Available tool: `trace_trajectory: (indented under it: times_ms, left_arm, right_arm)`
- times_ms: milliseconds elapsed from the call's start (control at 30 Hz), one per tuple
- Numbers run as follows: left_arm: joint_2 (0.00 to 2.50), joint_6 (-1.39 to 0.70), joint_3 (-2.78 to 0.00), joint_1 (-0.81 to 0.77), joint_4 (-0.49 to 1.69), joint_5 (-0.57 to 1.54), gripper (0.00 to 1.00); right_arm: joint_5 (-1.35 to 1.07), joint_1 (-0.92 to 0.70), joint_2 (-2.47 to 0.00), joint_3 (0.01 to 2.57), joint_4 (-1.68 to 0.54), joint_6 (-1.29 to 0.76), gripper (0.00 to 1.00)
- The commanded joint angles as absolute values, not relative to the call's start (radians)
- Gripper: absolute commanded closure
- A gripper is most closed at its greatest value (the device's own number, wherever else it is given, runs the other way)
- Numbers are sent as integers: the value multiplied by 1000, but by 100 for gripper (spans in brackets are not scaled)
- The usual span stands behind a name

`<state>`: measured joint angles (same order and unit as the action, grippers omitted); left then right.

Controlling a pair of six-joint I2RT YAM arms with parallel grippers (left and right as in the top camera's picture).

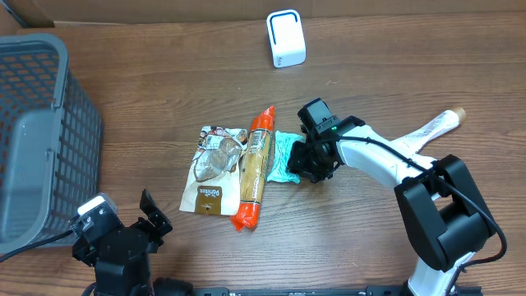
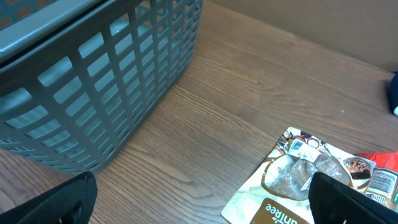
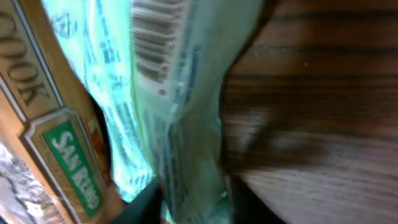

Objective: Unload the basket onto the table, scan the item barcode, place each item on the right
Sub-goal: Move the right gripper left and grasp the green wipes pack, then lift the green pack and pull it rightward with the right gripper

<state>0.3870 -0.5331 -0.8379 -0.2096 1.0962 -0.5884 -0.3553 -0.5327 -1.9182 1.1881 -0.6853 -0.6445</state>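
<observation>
From overhead: one table (image 1: 394,66), wood top, far edge along the top of frame. One basket (image 1: 37,123) at the left edge, cut off by the frame. One scanner (image 1: 285,39) upright near the far edge, well apart from all else. Three packs at centre, side by side: pouch (image 1: 212,171), orange pack (image 1: 254,168), teal packet (image 1: 283,158). Pouch and orange pack touching; teal packet against the orange pack's right side. One white tube (image 1: 434,127) at right, partly behind the right arm (image 1: 386,160). Open wood between basket and pouch, between scanner and packs, and along the near side between the two arms. Two grippers: left gripper (image 1: 123,226) high at the near edge, apart from everything; right gripper (image 1: 311,160) at the teal packet's right edge.

From the left wrist: fingers (image 2: 56,199) spread to both bottom corners, released, holding nothing. Basket wall filling the upper left; bare wood between it and the pouch at lower right.

From the right wrist: teal packet close up, barcode (image 3: 152,43) facing the lens, lower end running down between two dark fingers (image 3: 140,202). Pinched or merely flanked: cannot tell. Orange pack's label at left, just beside; bare wood at right.
</observation>
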Motion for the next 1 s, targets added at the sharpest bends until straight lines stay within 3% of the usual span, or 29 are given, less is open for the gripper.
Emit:
trace_trajectory:
  times_ms: [0, 200, 400, 467, 533, 633, 733, 833, 967]
  left_arm:
    - [384, -547, -836, -214, 1097, -606, 0]
    - [384, -547, -836, -214, 1096, -605, 0]
    - [384, -547, -836, -214, 1097, -605, 0]
    - [384, -547, -836, -214, 1097, -605, 0]
    - [384, -547, -836, -214, 1097, -605, 0]
    - [384, -547, -836, -214, 1097, -605, 0]
    - [384, -547, -836, -214, 1097, -605, 1]
    - [384, -547, -836, -214, 1097, -605, 0]
    - [384, -547, -836, -214, 1097, -605, 0]
  right_arm:
    - [-333, -542, -1927, 1179, -682, -664, 80]
    - [-345, -490, -1918, 1228, -765, -446, 93]
    - [-322, -376, -1917, 1318, -872, 59, 96]
    - [-320, -348, -1917, 1318, -865, 246, 83]
    - [-277, -326, -1917, 1318, -853, 343, 62]
    - [-237, -291, -1917, 1328, -840, 285, 56]
    - [-306, -239, -1916, 1364, -868, 41, 48]
    - [-526, -190, -1915, 1367, -879, -239, 48]
    - [-565, -181, -1916, 1339, -916, -526, 50]
